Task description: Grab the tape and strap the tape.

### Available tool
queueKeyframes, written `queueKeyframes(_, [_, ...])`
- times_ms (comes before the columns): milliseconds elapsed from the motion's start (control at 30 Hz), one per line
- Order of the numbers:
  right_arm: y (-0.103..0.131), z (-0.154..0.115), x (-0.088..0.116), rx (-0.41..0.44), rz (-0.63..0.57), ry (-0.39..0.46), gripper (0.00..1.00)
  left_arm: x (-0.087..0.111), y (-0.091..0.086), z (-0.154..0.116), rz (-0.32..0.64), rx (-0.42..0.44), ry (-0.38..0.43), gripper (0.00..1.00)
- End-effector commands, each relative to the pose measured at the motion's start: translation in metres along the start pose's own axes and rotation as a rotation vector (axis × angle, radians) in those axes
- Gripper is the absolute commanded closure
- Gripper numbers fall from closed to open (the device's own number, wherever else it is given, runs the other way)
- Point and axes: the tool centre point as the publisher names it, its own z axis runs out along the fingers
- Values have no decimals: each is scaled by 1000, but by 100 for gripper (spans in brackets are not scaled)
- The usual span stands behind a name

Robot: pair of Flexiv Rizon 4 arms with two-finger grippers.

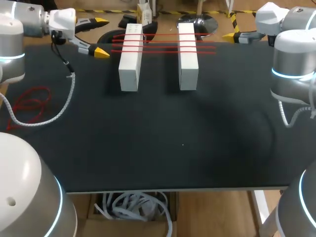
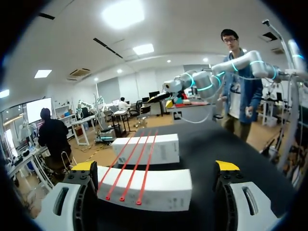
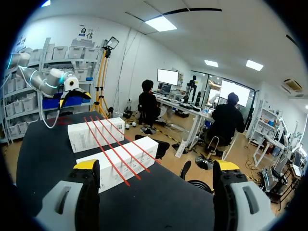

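Tape strips (image 1: 163,47) across two white boxes (image 1: 130,64)

white rectangular boxes (image 1: 130,64): 2 | taut red tape strips (image 1: 163,48) across them: 4 | loose red tape tangle (image 1: 30,104): 1 | black tabletop (image 1: 163,143): 1

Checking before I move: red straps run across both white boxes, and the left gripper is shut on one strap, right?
No. The left gripper is open and empty, beside the boxes, as the head view shows. The straps do cross both.
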Motion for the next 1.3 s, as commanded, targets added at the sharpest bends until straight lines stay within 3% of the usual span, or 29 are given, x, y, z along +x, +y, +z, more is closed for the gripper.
queueKeyframes(33, [0,-1,0,2,0,2,0,-11,10,1,-3,8,113,54])
queueKeyframes(133, [0,-1,0,2,0,2,0,-14,14,0,-4,3,119,60])
queueKeyframes(200, [0,-1,0,2,0,2,0,-16,15,0,-2,-4,126,74])
queueKeyframes(300, [0,-1,0,2,0,2,0,-19,20,0,-1,-3,127,69])
queueKeyframes(400, [0,-1,0,2,0,2,0,-20,22,1,-5,-1,128,74])
queueKeyframes(467, [0,-1,0,2,0,2,0,-20,27,1,-8,2,127,64])
queueKeyframes(600, [0,-1,0,2,0,2,0,-20,31,4,-19,5,129,68])
queueKeyframes(800, [0,-1,0,2,0,2,0,-19,39,8,-26,12,123,65])
queueKeyframes(967, [0,-1,0,2,0,2,0,-18,46,11,-36,18,121,68])
queueKeyframes(1033, [0,-1,0,2,0,2,0,-17,48,13,-40,19,120,64])
queueKeyframes(1300, [0,-1,0,2,0,2,0,-17,57,15,-52,22,113,66])
